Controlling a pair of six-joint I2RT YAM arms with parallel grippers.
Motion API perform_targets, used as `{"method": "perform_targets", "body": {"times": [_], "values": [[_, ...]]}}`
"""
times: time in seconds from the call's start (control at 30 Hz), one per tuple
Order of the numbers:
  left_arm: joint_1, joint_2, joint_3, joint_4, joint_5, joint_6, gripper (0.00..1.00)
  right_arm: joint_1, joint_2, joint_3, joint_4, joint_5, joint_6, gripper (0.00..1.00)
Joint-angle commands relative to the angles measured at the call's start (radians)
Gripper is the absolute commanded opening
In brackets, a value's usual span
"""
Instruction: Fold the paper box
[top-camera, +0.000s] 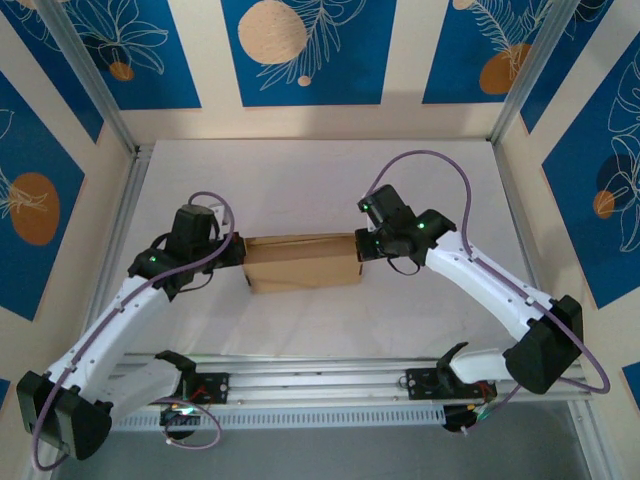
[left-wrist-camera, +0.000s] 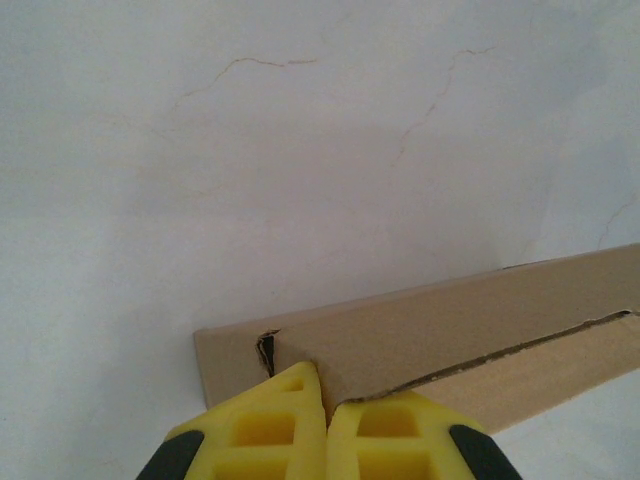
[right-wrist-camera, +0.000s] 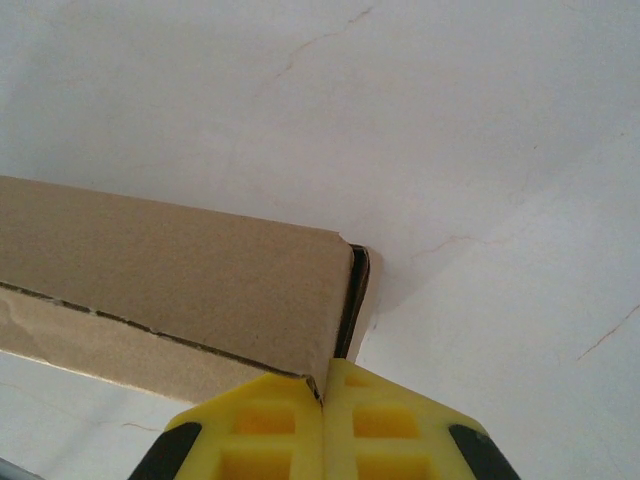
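Note:
The paper box (top-camera: 300, 262) is a shallow brown cardboard box held up between my grippers over the middle of the white table, its lid down. My left gripper (top-camera: 238, 250) is at its left end and my right gripper (top-camera: 362, 245) at its right end. In the left wrist view the yellow fingers (left-wrist-camera: 260, 420) are shut, and the gripper (left-wrist-camera: 325, 385) has its tips pressed against the box (left-wrist-camera: 450, 320) at its lid corner. In the right wrist view the right gripper (right-wrist-camera: 322, 385) is likewise shut, touching the corner of the box (right-wrist-camera: 180, 270) beside a dark gap at the end flap.
Metal frame posts (top-camera: 95, 95) and patterned blue walls enclose the white table (top-camera: 300, 180) on three sides. An aluminium rail (top-camera: 320, 385) with the arm bases runs along the near edge. The table cover shows thin cracks (left-wrist-camera: 250, 65).

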Motion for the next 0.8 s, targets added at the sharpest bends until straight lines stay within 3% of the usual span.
{"method": "perform_targets", "body": {"times": [0.0, 0.3, 0.57, 0.77], "values": [[0.014, -0.002, 0.007, 0.058, 0.068, -0.050, 0.00, 0.014, 0.036, -0.039, -0.069, -0.061, 0.002, 0.00], [0.027, -0.001, 0.002, 0.076, 0.103, -0.075, 0.00, 0.013, 0.046, -0.039, -0.063, -0.069, 0.002, 0.00], [0.042, -0.019, 0.001, 0.026, 0.049, -0.007, 0.00, 0.009, 0.040, -0.034, -0.074, -0.047, -0.009, 0.00], [0.058, -0.021, 0.002, 0.067, 0.118, -0.061, 0.00, -0.001, 0.040, -0.039, -0.069, -0.063, -0.009, 0.00]]}}
